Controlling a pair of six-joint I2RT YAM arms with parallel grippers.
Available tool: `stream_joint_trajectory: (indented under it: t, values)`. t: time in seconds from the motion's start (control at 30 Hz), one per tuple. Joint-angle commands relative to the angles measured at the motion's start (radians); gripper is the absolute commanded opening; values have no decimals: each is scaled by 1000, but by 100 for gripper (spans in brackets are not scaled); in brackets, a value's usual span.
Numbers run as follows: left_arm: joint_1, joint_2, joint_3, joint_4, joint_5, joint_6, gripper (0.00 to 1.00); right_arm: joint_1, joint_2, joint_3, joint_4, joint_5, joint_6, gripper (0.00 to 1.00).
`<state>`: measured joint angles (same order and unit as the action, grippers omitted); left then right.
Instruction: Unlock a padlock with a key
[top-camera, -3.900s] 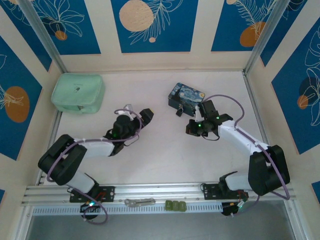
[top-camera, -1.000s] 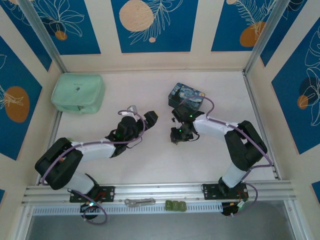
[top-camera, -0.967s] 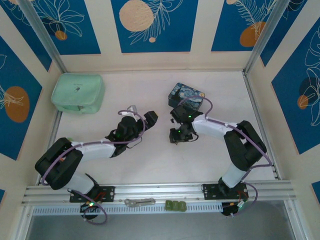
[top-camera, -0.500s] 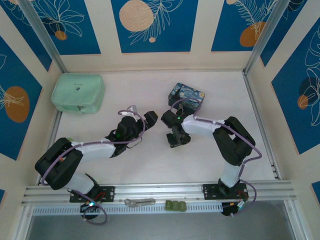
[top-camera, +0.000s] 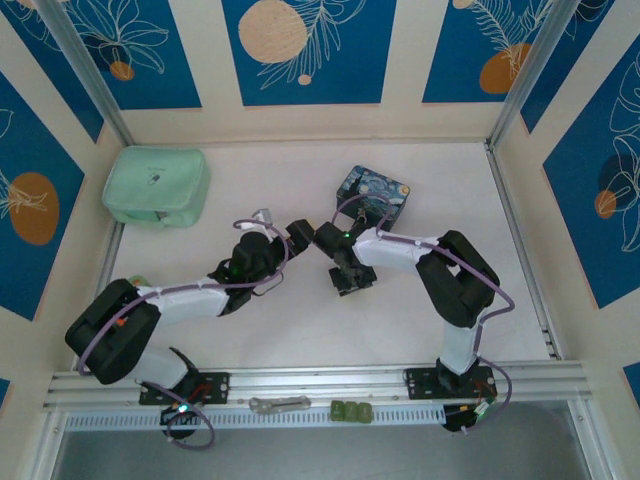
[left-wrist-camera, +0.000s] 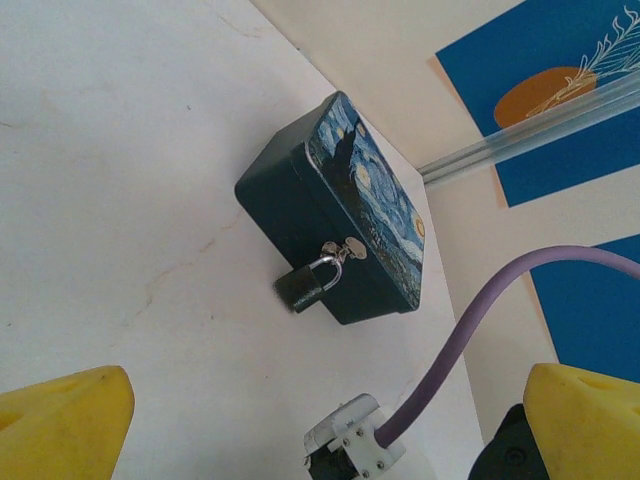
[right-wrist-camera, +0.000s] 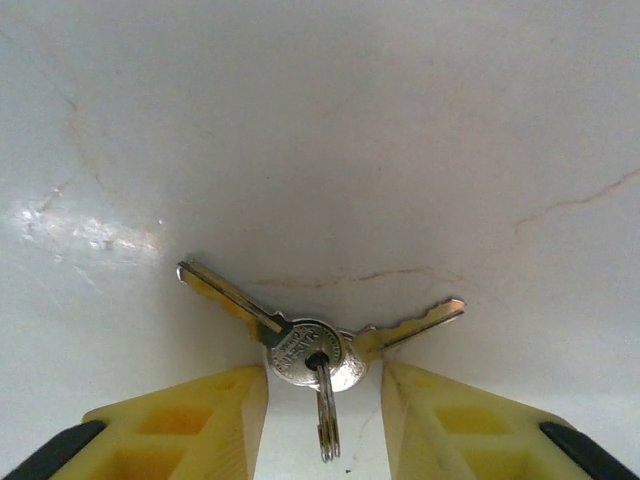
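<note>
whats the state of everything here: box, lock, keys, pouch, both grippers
tin: lid closed
padlock: shut, shackle through the tin's clasp
keys: lying splayed on the table, not in the padlock
green pouch: lying flat; zip too small to tell
left gripper: open, holding nothing
right gripper: open, fingers either side of the keys

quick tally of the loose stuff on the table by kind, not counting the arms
tin box: 1
padlock: 1
key bunch: 1
green pouch: 1
small green thing, partly hidden behind the left arm: 1
total: at least 5
</note>
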<state>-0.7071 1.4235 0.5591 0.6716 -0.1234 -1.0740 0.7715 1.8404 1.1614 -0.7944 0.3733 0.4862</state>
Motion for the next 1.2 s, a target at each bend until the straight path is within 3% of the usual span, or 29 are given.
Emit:
stream_joint_trajectory:
  t: [0.0, 0.47, 0.9, 1.17]
  values:
    - [5, -36, -11, -3, -34, 17, 100, 6, -1, 17, 44, 116, 4, 40]
    - [6, -66, -21, -32, -59, 26, 100, 10, -1, -15, 179, 112, -54, 37]
    - [6, -90, -19, -54, -74, 40, 100, -3, 44, -50, 178, 74, -49, 0]
    - [10, -90, 2, -60, -70, 73, 100, -75, -74, -56, 202, -92, -51, 0]
